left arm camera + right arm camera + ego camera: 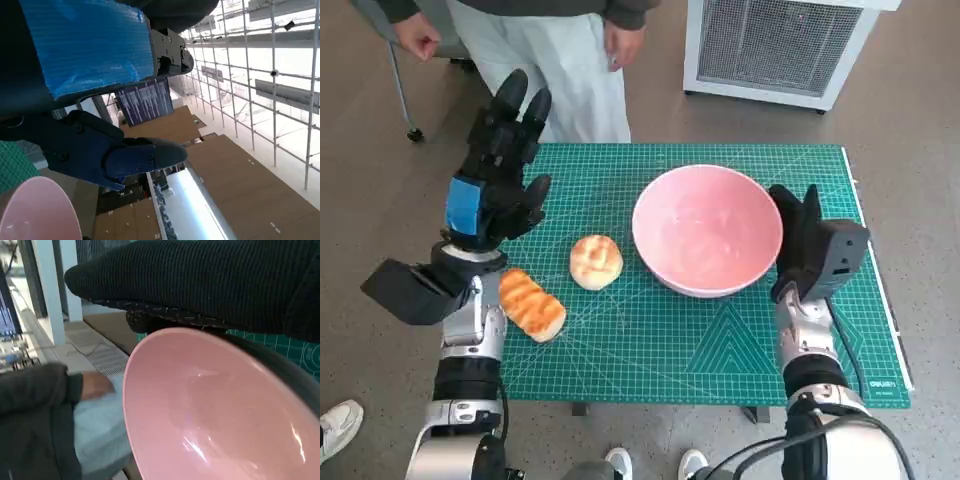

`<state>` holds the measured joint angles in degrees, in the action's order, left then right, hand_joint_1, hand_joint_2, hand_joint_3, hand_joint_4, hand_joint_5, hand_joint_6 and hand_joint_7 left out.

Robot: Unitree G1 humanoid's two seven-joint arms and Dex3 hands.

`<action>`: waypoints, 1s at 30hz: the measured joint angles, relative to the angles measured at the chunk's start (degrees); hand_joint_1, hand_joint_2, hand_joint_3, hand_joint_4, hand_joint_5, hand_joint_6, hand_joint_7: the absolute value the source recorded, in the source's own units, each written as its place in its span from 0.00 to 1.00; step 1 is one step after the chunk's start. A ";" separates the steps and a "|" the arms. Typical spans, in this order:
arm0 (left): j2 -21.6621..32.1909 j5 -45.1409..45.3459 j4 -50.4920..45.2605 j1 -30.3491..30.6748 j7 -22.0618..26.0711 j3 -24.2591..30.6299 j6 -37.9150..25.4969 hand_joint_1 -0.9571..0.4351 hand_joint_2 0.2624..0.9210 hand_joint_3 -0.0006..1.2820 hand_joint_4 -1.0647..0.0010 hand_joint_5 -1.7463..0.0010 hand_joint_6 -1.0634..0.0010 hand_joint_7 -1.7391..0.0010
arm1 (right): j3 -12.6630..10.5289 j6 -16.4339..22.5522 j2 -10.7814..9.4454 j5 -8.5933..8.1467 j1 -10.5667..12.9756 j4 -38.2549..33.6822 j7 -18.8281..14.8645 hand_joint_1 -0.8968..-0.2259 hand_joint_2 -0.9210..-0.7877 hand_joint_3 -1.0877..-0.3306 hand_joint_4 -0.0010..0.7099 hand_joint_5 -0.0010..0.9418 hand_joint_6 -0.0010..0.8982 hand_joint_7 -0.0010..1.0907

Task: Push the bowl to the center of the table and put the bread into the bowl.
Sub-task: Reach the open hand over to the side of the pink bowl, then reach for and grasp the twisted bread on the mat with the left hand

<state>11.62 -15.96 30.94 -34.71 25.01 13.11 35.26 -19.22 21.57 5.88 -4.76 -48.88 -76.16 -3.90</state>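
**Right hand set against the bowl, bread waiting on the left**

Clearly the work is split by side. At the far left the left robot hand (498, 170) is raised above the edge of the tabletop (650, 350), its fingers spread and nothing in them, probably kept high so it stays out of the way until the bread is wanted. Just near of it, by the left forearm, lies a long toasted loaf (531, 305), and a little to the right a round bun (595, 261), both flat on the green cutting mat (720, 340). Next comes the pink bowl (707, 242), empty, sitting right of the middle (so the push looks unfinished). The right robot hand (798, 240) stands upright against the bowl's right wall, fingers straight and together, gripping nothing: a flat palm suits shoving leftward. A person (570, 60) stands beyond the far edge.
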 measured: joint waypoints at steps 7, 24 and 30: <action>0.00 0.14 0.21 0.00 -0.48 -0.04 0.12 0.22 1.00 0.34 0.80 1.00 0.83 0.90 | 0.66 0.00 -0.30 0.53 -0.50 0.00 -0.07 0.33 0.00 0.38 0.35 0.00 0.23 0.21; -0.25 0.68 1.53 -0.02 -1.65 -0.71 0.31 0.23 1.00 0.34 0.80 1.00 0.83 0.91 | 7.37 14.65 2.79 7.22 -3.97 3.83 3.93 0.33 0.00 0.31 0.37 0.01 0.25 0.22; -0.87 1.74 1.60 -0.11 -2.64 -1.49 0.31 0.23 1.00 0.34 0.80 1.00 0.82 0.91 | 8.24 23.60 3.26 6.09 -4.73 8.77 -1.21 0.30 0.00 0.32 0.37 0.00 0.18 0.35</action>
<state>10.75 -14.22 32.54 -34.82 22.37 11.62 35.57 -10.98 45.18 9.14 1.34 -53.61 -67.39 -5.11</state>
